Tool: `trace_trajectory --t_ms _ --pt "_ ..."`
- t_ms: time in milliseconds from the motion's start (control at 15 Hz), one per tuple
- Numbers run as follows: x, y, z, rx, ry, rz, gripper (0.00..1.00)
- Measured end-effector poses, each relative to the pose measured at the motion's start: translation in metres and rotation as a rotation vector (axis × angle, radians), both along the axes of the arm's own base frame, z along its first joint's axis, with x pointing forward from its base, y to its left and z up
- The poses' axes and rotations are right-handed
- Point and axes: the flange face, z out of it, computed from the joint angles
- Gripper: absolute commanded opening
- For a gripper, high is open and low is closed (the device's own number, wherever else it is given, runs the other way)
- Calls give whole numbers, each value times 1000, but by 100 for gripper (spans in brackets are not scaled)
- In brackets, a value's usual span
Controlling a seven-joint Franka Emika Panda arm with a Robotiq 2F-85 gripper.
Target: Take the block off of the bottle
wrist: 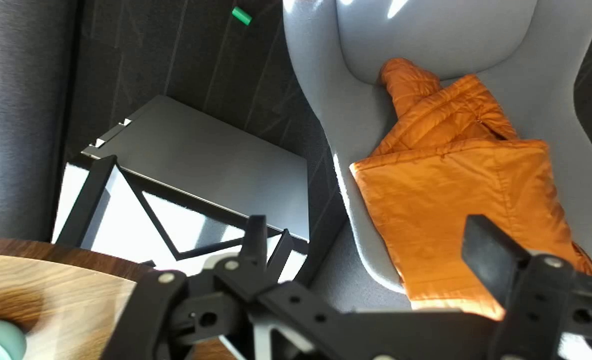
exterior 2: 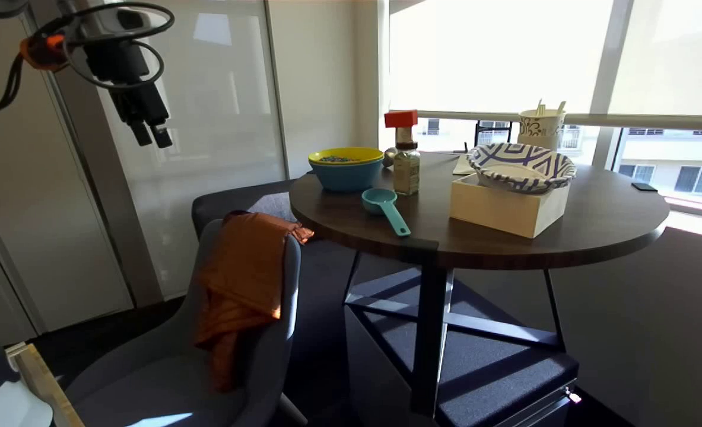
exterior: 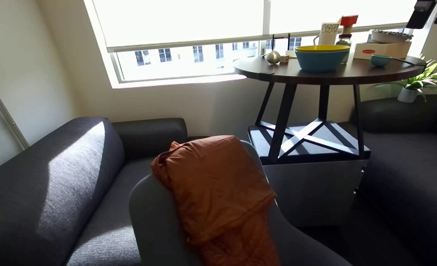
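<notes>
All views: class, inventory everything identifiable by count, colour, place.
Round table: one, brown, by window
Block: one, red, atop bottle
Bottle: one, clear, on table
Bowls: two, yellow inside blue, on table
Measuring scoop: one, teal, on table
Box: one, cream, on table
Patterned bowl: one visible, blue-white, on box
Cup: one, patterned white, window side
Ball: one, metallic, on table
Cabinet: one, grey, beneath table
Chair: one, grey, beside table
Jacket: one, orange, on chair
Sofas: two, grey, flanking table
Potted plant: one, green, near sofa
Arm: one, white, beside chair
Hand: one, black, open, away from block
</notes>
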Motion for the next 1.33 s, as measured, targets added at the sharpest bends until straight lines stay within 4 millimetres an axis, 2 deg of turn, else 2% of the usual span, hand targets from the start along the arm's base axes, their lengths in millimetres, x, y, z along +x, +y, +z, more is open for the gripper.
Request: trace_trajectory --t_ms 267,667,1067,1333 --pt "7 -14 7 51 -33 -79 100" --pt "51 -61 62 89 -259 -301 100" --pt "85 -112 110 46 -366 -590 100" --pt "110 -125 117 28 -345 -741 100"
